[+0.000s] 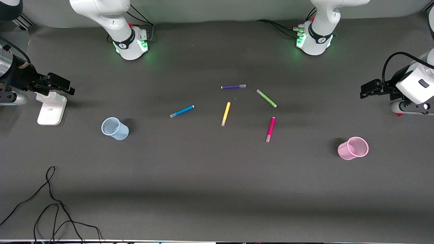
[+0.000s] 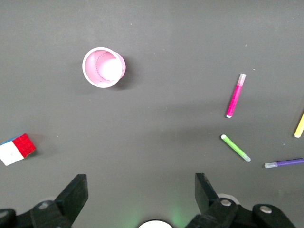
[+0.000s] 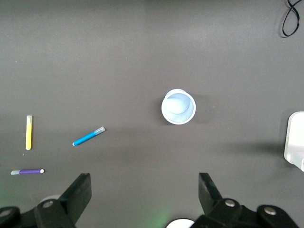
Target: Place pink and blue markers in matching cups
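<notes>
Front view: pink marker [image 1: 270, 129] and blue marker [image 1: 182, 111] lie mid-counter [image 1: 217, 189], cups empty. Left pincer [image 2: 140, 190] and right pincer [image 3: 145, 190] hover spread wide. Best move: pinch each marker mid-barrel, then drop it upright into pink cup [image 1: 353, 148] or blue cup [image 1: 114, 128].

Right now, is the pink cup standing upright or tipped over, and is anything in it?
Upright and empty: the pink cup shows its open rim and bare bottom from above, with the pink marker lying on the table.
</notes>
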Robot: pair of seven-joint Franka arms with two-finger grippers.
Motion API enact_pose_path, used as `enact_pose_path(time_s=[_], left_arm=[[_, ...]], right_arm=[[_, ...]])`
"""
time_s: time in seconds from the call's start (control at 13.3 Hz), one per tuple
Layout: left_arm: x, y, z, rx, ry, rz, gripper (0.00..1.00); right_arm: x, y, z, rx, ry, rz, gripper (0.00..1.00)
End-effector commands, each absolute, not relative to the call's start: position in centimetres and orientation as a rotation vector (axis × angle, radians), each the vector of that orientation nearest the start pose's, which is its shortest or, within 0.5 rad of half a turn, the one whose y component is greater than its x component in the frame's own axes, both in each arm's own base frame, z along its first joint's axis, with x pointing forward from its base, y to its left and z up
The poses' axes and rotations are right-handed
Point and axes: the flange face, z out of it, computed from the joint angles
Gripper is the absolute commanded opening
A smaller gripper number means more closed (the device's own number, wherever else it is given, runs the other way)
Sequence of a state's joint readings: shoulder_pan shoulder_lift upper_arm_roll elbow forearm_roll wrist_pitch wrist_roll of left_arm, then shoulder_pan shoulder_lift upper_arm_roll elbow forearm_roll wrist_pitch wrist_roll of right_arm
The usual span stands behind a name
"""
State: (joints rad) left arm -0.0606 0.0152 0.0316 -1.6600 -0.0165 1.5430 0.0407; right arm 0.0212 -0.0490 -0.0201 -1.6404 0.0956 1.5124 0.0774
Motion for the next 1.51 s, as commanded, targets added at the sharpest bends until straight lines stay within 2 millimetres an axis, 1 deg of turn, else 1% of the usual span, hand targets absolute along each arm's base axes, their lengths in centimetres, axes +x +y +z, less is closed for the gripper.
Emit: enact_pose_path(time_s=[0.0, 0.45, 0.6, 0.75, 0.83, 0.9, 1.05, 1.13, 1.28, 1.36, 1.43], left_arm=[[55.0, -1.5, 58.0, -3.124, 0.132, 0.212, 1.00], [55.2, -1.6, 58.0, -3.117, 0.139, 0.206, 1.00], [55.5, -1.8, 58.3, -3.117, 0.144, 0.194, 1.00], [55.5, -1.9, 58.6, -3.118, 0.144, 0.182, 1.00], [55.6, -2.1, 58.7, -3.118, 0.149, 0.173, 1.00], [55.7, -2.2, 58.9, -3.118, 0.153, 0.154, 1.00], [55.9, -2.3, 59.4, -3.119, 0.154, 0.127, 1.00], [55.9, -2.9, 59.7, -3.119, 0.165, 0.113, 1.00], [56.0, -4.1, 60.5, -3.119, 0.180, 0.084, 1.00], [56.2, -5.1, 60.6, -3.117, 0.203, 0.078, 1.00], [56.2, -5.7, 60.8, -3.117, 0.220, 0.071, 1.00]], right_arm=[[53.3, 1.1, 61.5, -3.038, 0.095, 0.140, 1.00], [53.4, 0.9, 61.8, -3.039, 0.083, 0.135, 1.00], [53.4, 0.9, 61.6, -3.039, 0.118, 0.143, 1.00], [53.2, 1.1, 61.3, -3.034, 0.232, 0.194, 1.00], [53.3, 1.6, 60.6, -3.033, 0.319, 0.238, 1.00], [53.7, 1.9, 59.9, -3.021, 0.449, 0.269, 1.00], [54.3, 3.4, 59.4, -2.920, 0.613, 0.312, 1.00], [54.5, 4.7, 58.8, -2.884, 0.664, 0.350, 1.00], [54.6, 9.6, 57.3, -2.875, 0.797, 0.427, 1.00], [54.3, 12.4, 56.7, -2.880, 0.846, 0.455, 1.00], [53.9, 16.3, 55.8, -2.904, 0.845, 0.474, 1.00]])
